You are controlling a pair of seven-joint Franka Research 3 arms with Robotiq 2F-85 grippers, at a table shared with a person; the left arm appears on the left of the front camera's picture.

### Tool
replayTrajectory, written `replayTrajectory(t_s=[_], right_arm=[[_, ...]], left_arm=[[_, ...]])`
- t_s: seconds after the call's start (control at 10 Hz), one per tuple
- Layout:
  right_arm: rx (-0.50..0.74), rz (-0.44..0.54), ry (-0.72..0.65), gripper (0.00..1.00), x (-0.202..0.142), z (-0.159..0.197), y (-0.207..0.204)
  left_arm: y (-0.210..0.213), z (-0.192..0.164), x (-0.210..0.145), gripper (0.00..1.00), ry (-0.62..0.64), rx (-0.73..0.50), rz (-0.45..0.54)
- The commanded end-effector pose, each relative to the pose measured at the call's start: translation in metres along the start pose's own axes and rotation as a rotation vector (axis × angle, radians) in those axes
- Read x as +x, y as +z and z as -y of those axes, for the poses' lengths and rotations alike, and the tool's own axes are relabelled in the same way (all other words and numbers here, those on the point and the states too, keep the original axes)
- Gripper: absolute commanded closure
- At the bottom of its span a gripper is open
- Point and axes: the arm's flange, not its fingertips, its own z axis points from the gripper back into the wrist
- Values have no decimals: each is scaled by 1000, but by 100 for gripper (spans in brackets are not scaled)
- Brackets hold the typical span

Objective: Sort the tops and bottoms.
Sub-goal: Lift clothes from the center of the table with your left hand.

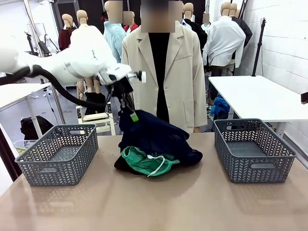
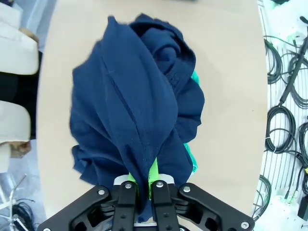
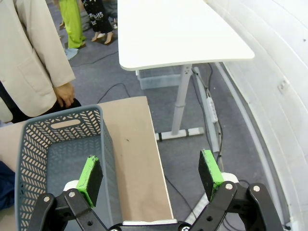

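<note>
Left gripper (image 1: 133, 115) is up above the back of the pile, mid-table, and its jaws are clamped tight on a fold of the navy garment (image 1: 154, 137). The cloth rises in a peak to the green pads, while the bulk of it sits slumped on the table (image 1: 192, 202).

From the left wrist, looking straight down the fingers: the left gripper (image 2: 143, 180) has the navy garment (image 2: 134, 106) pinched between both pads, and the fabric fans out from the grip and spreads wide below it.

The green garment (image 1: 144, 161) lies under the navy one at the near side of the pile, its white drawstring (image 1: 156, 171) trailing toward the robot. From the wrist a sliver of it (image 2: 190, 154) peeks out beside the navy cloth. The black garment (image 1: 126, 166) is at the bottom, showing at the pile's left near edge.

The pile sits between the two grey baskets, the left basket (image 1: 57, 154) and the right basket (image 1: 252, 149), apart from both.

The right gripper (image 3: 151, 175) is spread wide with nothing between its pads, above the outer wall of the right basket (image 3: 57, 159). A person in a beige blazer (image 1: 185, 72) stands at the far side.
</note>
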Motion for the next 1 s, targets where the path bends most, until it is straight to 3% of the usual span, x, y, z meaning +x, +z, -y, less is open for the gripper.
replayTrajectory(t_s=[0.0,0.1,0.4,0.9], right_arm=[[1,-12,-6,0,0,-2,1],[1,-12,-6,0,0,-2,1],[1,-12,-6,0,0,-2,1],[1,-12,-6,0,0,-2,1]], left_arm=[[60,27,-5,100,-63,108,51],[95,38,1,100,-98,146,67],[209,70,27,100,-91,436,88],[388,159,90,100,-34,793,199]])
